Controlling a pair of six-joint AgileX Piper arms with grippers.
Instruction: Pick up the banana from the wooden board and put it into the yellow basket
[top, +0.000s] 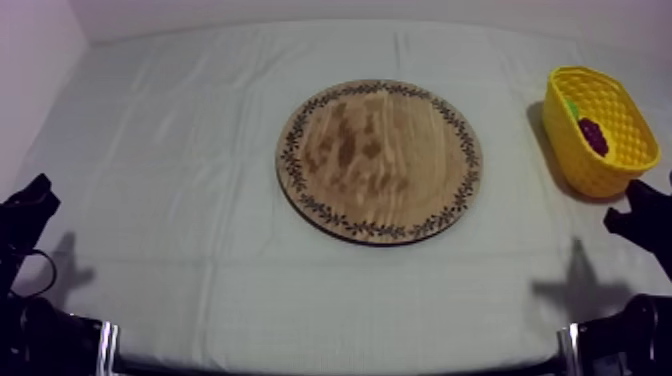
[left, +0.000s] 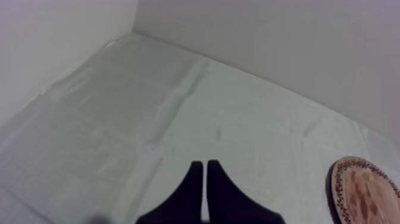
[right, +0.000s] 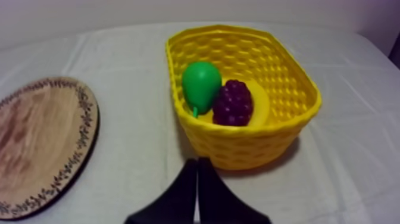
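Inside the yellow basket (right: 250, 128) lay the banana (right: 261, 98); wooden board (top: 380, 160) bare; left gripper (left: 205, 170) and right gripper (right: 197, 165) closed, empty. Task looked finished, so no next move seemed needed.

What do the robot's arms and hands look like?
Both are black. The left gripper and the right gripper each have two smooth fingers that taper to a point, like a beak. The left arm and right arm are black and chunky too.
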